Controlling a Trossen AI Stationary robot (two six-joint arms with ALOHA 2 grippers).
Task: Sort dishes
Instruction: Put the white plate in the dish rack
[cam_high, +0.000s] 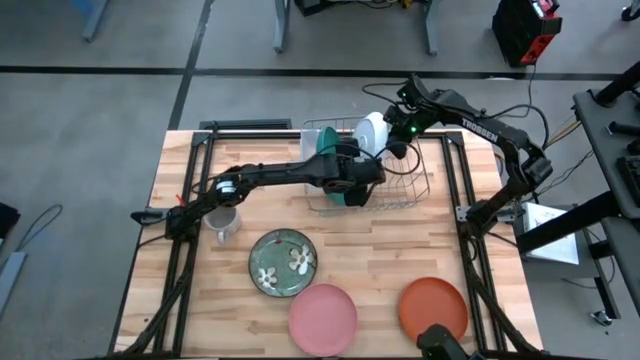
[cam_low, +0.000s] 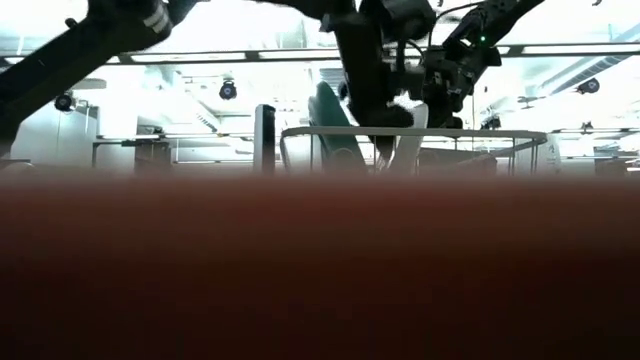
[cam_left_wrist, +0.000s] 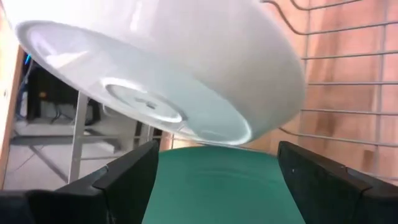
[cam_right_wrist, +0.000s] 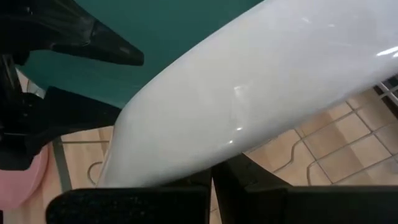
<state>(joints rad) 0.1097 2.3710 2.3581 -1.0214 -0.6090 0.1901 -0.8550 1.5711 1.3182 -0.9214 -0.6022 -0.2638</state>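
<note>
A wire dish rack (cam_high: 412, 186) stands at the table's far middle. A large teal plate (cam_high: 325, 140) stands on edge in it. Beside the plate, a white bowl (cam_high: 372, 130) is tilted on edge over the rack, with my right gripper (cam_high: 393, 140) shut on it. My left gripper (cam_high: 355, 188) reaches into the rack from the left and is open. Its fingers (cam_left_wrist: 124, 180) stand wide apart before the teal plate (cam_left_wrist: 217, 186), under the bowl's base (cam_left_wrist: 149, 102). I cannot tell whether they touch either dish. My right gripper has the white bowl's wall at its rim (cam_right_wrist: 168, 174) between its two fingers, coming from the table's far right and slanting down. The bowl is held tilted, on edge, its base toward the teal plate. Whether its lower edge rests on the rack is hidden.
On the near half of the table lie a dark green plate with white flowers (cam_high: 283, 262), a pink plate (cam_high: 323, 318) and an orange-red plate (cam_high: 433, 308). A small grey mug (cam_high: 222, 222) stands at the left. A red blur fills the lower half of the low view.
</note>
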